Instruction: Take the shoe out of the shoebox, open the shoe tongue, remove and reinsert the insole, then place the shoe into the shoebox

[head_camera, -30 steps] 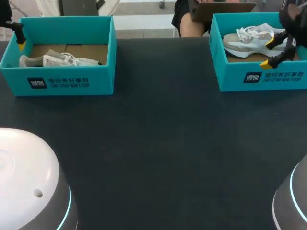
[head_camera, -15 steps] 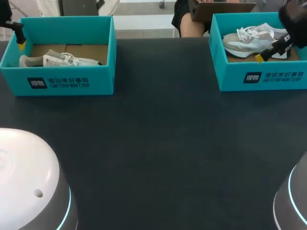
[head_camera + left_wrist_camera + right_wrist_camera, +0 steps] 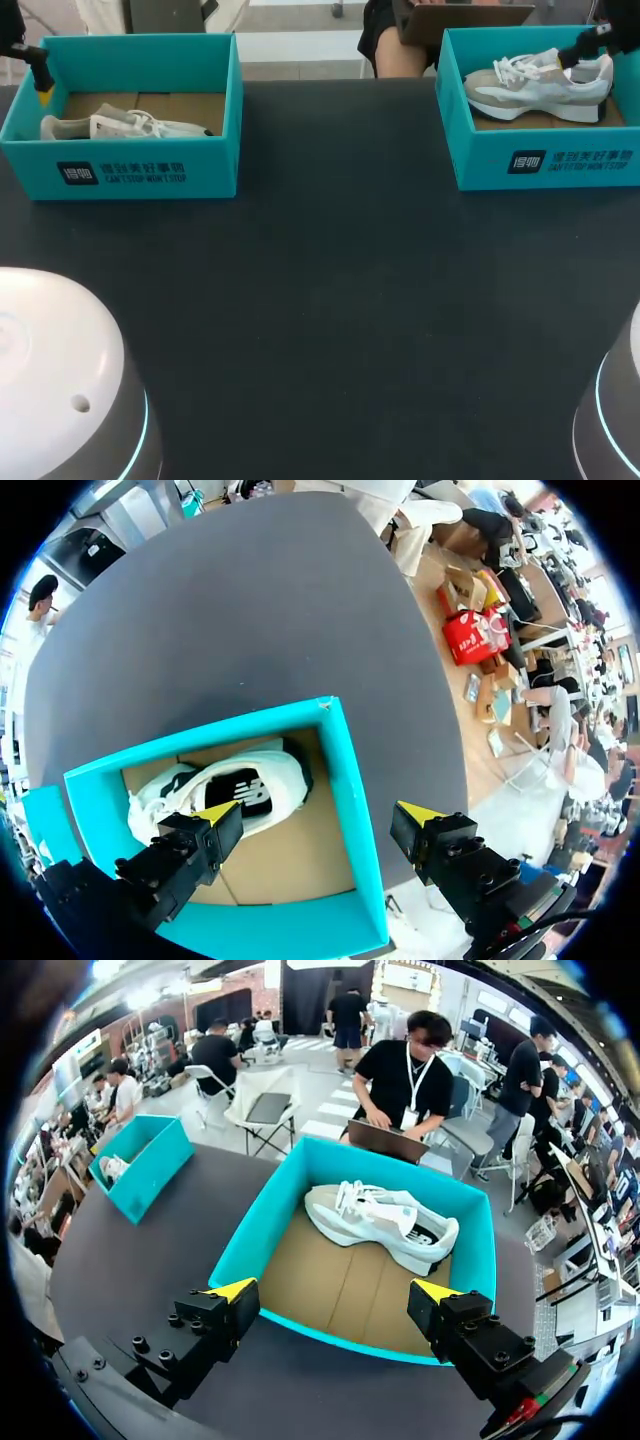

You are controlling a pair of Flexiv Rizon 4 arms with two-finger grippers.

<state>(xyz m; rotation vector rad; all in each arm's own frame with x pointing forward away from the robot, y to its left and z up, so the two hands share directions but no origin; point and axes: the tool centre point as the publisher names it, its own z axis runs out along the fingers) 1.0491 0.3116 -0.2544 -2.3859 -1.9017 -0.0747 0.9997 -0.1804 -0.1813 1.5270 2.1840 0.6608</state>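
Note:
Two teal shoeboxes stand at the table's far side. The left shoebox [image 3: 150, 170] holds a white shoe [image 3: 125, 126], also visible under my left gripper as the white shoe [image 3: 235, 790]. My left gripper [image 3: 318, 815] hangs open above that left shoebox [image 3: 350, 780], one finger over its inside and the other outside its wall; one left finger [image 3: 42, 80] shows at the box's far left corner. The right shoebox [image 3: 540, 160] holds a grey-and-white shoe [image 3: 540, 85]. My right gripper [image 3: 334, 1291] is open and empty above the near wall of the right shoebox [image 3: 255, 1230], with the grey-and-white shoe [image 3: 385, 1222] ahead.
The dark table [image 3: 330, 300] stretches between the two boxes and toward me. My two arm bases [image 3: 60, 380] fill the near corners. The left shoebox [image 3: 140, 1165] shows far off beside my right gripper.
My right gripper has moved level from over the grey-and-white shoe toward the view's top right corner. The left arm and both shoes have stayed in place.

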